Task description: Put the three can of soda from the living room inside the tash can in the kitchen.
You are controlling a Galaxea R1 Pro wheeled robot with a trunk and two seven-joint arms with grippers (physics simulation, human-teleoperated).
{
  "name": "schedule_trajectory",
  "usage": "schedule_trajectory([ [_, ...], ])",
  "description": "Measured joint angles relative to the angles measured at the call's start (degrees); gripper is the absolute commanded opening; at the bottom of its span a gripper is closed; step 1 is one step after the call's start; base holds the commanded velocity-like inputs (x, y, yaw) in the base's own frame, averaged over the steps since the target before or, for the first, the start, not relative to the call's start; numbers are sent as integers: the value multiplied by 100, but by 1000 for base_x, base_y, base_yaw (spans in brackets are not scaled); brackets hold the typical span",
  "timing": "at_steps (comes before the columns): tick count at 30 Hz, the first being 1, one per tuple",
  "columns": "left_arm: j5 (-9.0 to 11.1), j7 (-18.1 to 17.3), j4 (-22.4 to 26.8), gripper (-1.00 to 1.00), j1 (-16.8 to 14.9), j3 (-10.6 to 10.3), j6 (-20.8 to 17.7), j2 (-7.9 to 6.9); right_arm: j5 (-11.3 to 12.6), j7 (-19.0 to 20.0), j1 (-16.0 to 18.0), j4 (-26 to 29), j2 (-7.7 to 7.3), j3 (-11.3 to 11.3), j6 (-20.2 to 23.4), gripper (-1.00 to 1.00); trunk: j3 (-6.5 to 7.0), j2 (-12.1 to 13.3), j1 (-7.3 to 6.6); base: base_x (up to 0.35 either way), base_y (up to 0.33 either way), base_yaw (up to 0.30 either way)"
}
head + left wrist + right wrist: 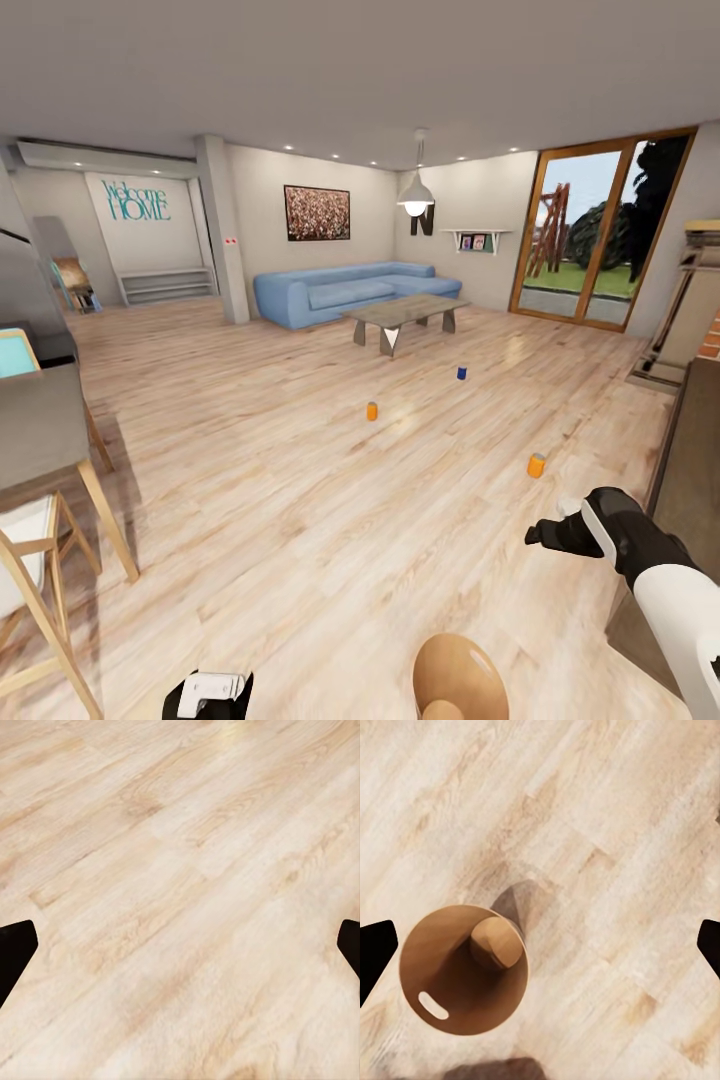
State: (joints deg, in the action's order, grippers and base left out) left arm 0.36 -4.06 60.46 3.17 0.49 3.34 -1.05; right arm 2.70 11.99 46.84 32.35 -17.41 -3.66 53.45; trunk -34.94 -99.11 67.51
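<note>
Looking from my head, I count three upright soda cans on the wood floor point(250, 480): an orange can point(537, 465) at eleven o'clock from my right gripper point(560, 530), nearest that arm; another orange point(371, 411), one blue point(462, 373). My left wrist shows fingertips point(15, 952) spread, empty. My right wrist shows open fingers above one trash can point(450, 997), nothing inside.

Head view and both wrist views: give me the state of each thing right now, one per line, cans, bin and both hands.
Near orange can: upright on the floor, untouched.
Far orange can: upright on the floor, untouched.
Blue can: upright on the floor, nearer the coffee table.
Bin: upright on the floor, no cans inside.
Left hand: open, holding nothing.
Right hand: open, holding nothing, above the floor beside the bin.
</note>
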Motion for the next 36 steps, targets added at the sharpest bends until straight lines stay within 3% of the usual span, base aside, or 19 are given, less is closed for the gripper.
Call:
schedule_trajectory([
  [30,-28,2,-16,100,0,-5,-16,0,2,-47,0,-4,29,9,-1,100,-539,-1203,659,0,0,0],
  [36,-20,2,-9,100,0,-5,-25,0,5,-55,-3,-157,90,13,-14,100,-646,-1444,791,0,0,0],
])
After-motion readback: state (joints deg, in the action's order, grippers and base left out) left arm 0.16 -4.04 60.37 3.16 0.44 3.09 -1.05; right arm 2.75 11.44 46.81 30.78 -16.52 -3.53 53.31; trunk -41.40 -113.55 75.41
